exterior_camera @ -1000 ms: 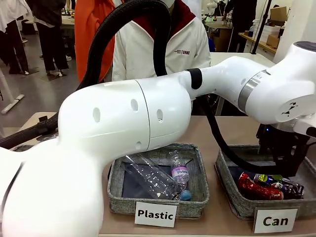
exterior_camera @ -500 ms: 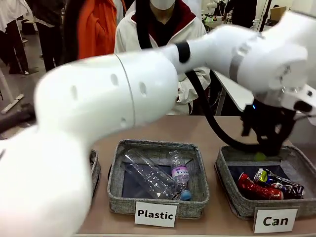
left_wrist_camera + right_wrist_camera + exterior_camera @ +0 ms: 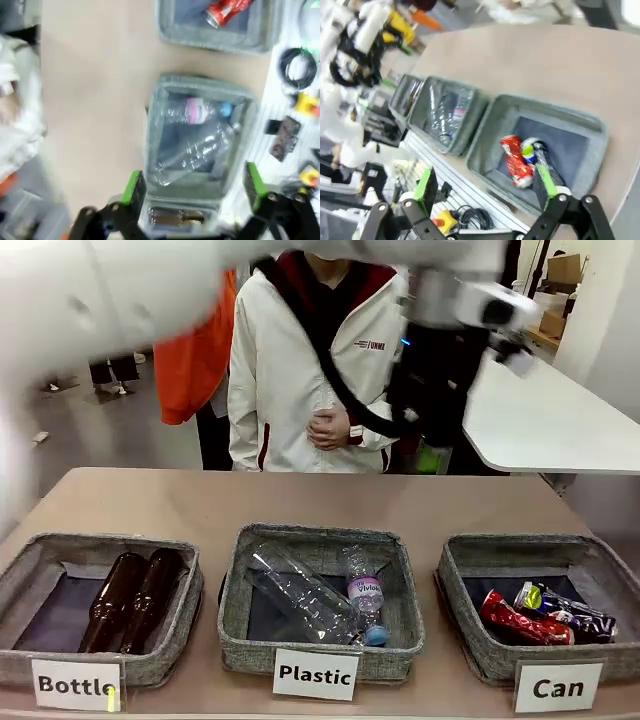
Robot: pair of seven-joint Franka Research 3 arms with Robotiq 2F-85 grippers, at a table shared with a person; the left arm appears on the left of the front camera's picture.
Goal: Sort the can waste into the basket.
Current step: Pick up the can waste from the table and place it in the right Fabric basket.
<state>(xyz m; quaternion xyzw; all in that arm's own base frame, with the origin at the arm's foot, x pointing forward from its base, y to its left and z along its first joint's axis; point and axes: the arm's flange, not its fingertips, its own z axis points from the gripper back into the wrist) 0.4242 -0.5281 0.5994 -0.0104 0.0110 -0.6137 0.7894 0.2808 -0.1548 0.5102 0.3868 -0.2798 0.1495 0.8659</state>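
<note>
tan tabletop (image 3: pixel 300 502) carries three grey woven baskets in a row. above the middle one, the left gripper (image 3: pixel 192 185) hangs with its green pads spread wide and nothing between them. the right gripper (image 3: pixel 487 187) is likewise wide apart and empty, high up to the side of the basket (image 3: pixel 470 570) carded "can". inside it lie the crushed red can (image 3: pixel 522 622) and, touching it, the dark can (image 3: pixel 560 608) with a silver top and coloured logo. clear bottles (image 3: pixel 320 595) sit in the "plastic" basket, brown bottles (image 3: pixel 135 598) in "bottle". a person's white jacket (image 3: pixel 290 350) bears small writing, too small to read.
</note>
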